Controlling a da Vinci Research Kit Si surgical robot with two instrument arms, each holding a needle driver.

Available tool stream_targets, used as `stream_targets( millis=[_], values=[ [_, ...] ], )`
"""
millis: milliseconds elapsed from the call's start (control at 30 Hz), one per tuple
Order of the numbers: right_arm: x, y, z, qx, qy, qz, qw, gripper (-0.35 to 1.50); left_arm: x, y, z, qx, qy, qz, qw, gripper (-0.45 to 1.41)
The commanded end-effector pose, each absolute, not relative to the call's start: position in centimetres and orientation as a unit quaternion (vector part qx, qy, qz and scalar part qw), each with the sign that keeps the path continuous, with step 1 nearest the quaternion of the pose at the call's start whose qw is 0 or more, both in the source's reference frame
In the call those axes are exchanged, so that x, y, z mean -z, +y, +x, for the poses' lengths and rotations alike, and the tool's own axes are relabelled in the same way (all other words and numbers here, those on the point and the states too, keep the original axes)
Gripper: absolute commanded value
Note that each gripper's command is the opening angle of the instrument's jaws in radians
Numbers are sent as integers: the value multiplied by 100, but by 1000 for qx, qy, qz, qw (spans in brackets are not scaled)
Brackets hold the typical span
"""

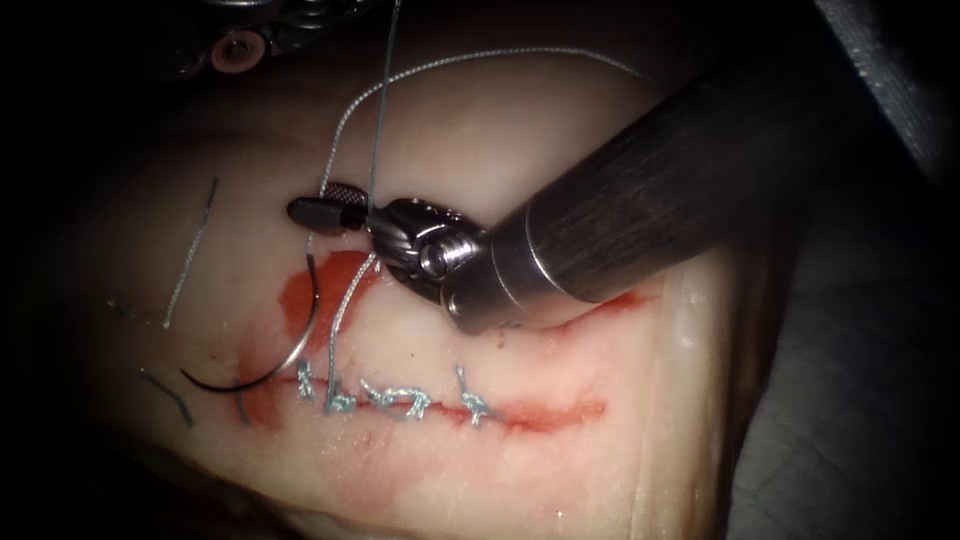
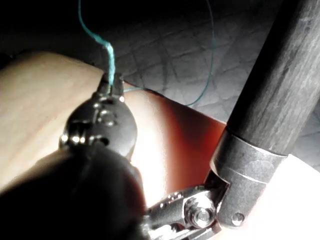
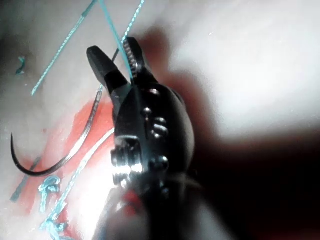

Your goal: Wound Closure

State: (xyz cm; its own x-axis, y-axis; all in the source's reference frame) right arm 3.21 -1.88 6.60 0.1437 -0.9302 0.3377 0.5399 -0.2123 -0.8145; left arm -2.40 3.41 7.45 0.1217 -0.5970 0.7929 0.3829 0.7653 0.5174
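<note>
Free needle on the tissue beside a partly sutured cut; each tool engaged with thread.

From left: cut ends of thread (image 1: 190, 255) lie on the tissue (image 1: 560, 130); the curved needle (image 1: 285, 345) rests loose on the surface at the left end of the cut (image 1: 540, 412), held by neither tool, its point not in the tissue as far as can be seen, over a patch of red fluid (image 1: 335, 285). Stitches (image 1: 400, 398) close the cut's left part. The right arm's tool (image 1: 325, 212) has its jaws parted with the thread (image 1: 372, 150) running between them. The left arm's tool (image 2: 114, 85) is clamped on the thread, beyond the tissue's far edge.
</note>
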Motion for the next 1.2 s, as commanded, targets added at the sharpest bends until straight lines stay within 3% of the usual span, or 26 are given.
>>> stream_targets(
  millis=[33,600,667,733,967,1200],
  values=[
    [-663,-186,331,613,213,-470,598,-35,-750,345,-244,330,-575,92,743,-45],
    [-660,-185,321,603,232,-469,603,-35,-750,344,-244,329,-575,92,743,-45],
    [-660,-186,323,622,212,-475,585,61,-749,344,-244,329,-575,92,743,-45],
    [-660,-187,323,632,193,-479,577,101,-749,344,-245,329,-576,93,743,-45],
    [-660,-189,328,642,171,-482,571,120,-747,344,-246,330,-575,93,743,-45],
    [-657,-189,328,665,151,-487,545,127,-747,344,-245,329,-576,94,742,-45]
  ],
)
